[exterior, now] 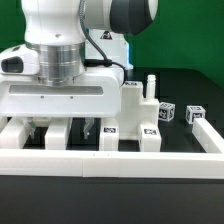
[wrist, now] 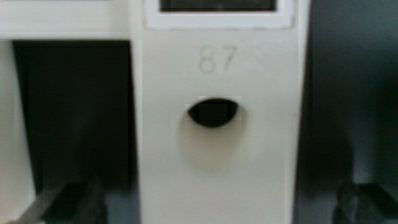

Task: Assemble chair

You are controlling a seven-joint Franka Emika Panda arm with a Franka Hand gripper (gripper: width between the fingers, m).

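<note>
The chair is in loose white pieces on the black table. In the wrist view a long white panel (wrist: 217,60) with a round dark hole (wrist: 215,112) runs between my fingers, and a tag (wrist: 222,5) sits at its far end. My gripper (wrist: 217,206) straddles this panel. A dark finger (wrist: 80,203) shows on each side, with a narrow gap to the panel, so the jaws are open around it. In the exterior view the gripper (exterior: 65,130) is low over a white piece (exterior: 55,137) at the exterior view's left, and the tips show below its hand.
Tagged white bars (exterior: 110,136) (exterior: 151,137) lie beside the gripper. An upright piece with a peg (exterior: 140,98) stands behind them. Two small tagged blocks (exterior: 165,112) (exterior: 195,115) sit at the exterior view's right. The plain white border rail (exterior: 110,161) runs along the front.
</note>
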